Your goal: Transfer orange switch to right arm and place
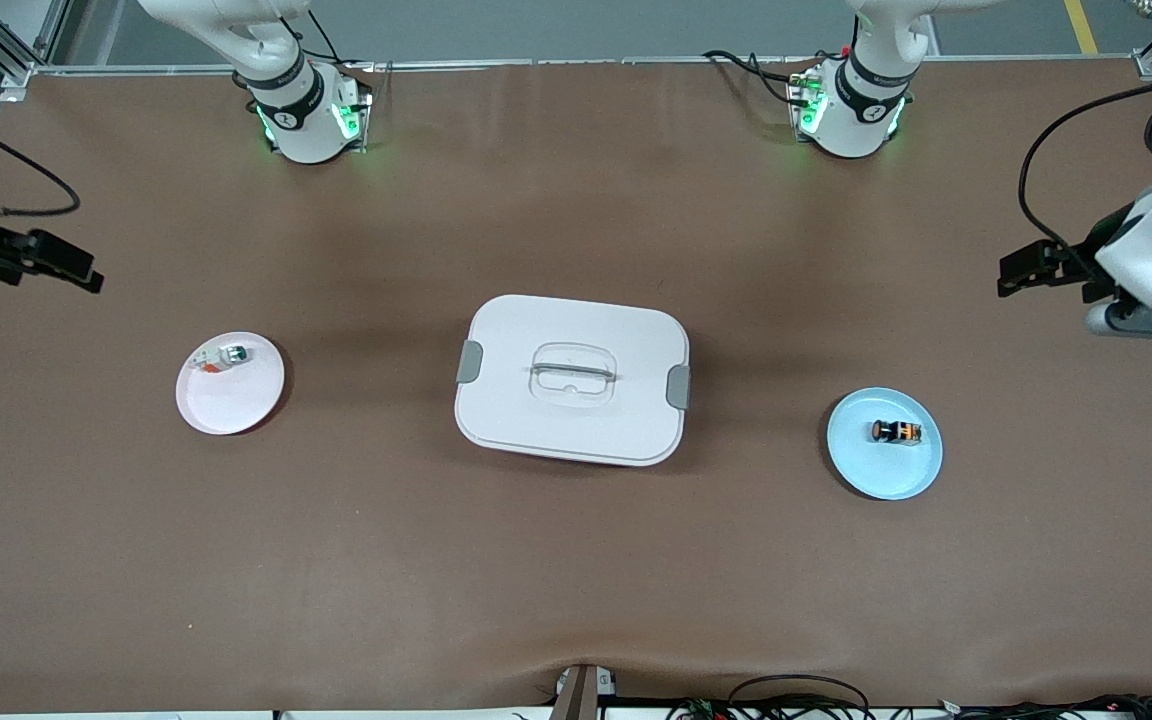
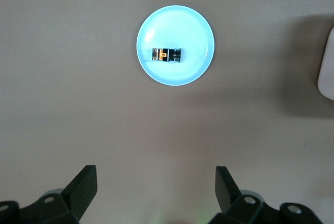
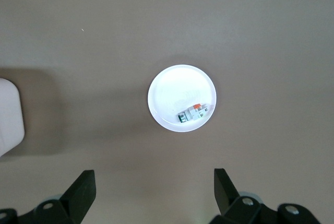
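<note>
The orange switch [image 1: 896,431] lies on its side on a light blue plate [image 1: 861,465] toward the left arm's end of the table, apart from the white lidded container [image 1: 572,379] at the centre. The left gripper [image 2: 155,188] hangs above the table near that plate, fingers spread and empty. The right gripper [image 3: 154,188], also spread and empty, hangs near a white plate [image 1: 221,405] carrying a small whitish-green piece [image 1: 224,357].

White Franka arms, green-lit bases, black cables, black angular fingers [image 2: 83,185].
</note>
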You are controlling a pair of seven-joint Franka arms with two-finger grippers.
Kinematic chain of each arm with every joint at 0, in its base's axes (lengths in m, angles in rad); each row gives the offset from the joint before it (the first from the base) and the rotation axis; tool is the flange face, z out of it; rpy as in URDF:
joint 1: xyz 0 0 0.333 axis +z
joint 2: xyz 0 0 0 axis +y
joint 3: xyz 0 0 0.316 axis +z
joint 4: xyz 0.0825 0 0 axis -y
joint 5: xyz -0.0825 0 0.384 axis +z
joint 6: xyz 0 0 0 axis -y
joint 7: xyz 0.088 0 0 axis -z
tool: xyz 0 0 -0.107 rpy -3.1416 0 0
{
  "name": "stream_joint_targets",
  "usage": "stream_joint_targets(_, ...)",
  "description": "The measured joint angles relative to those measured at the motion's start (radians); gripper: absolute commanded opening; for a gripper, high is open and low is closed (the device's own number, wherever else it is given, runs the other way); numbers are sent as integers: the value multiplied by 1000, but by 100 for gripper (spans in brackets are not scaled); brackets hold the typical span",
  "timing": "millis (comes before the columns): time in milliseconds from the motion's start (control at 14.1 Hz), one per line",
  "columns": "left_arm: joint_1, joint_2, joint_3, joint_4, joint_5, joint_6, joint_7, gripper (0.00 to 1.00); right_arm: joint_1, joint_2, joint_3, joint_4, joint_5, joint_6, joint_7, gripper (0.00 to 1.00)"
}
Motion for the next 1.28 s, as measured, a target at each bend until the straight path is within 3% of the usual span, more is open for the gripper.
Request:
stream_joint_targets(427,9,106,1,-27,0,138,0,100,0,20,0,13,0,1,0,100)
stream_joint_targets(782,26,157,2,-130,0,303,0,100,-1,29,-1,13,-1,1,0,100)
stream_joint_targets(1280,26,231,2,-271,15,584,1,100,-3,152,-2,54,-11,8,0,100)
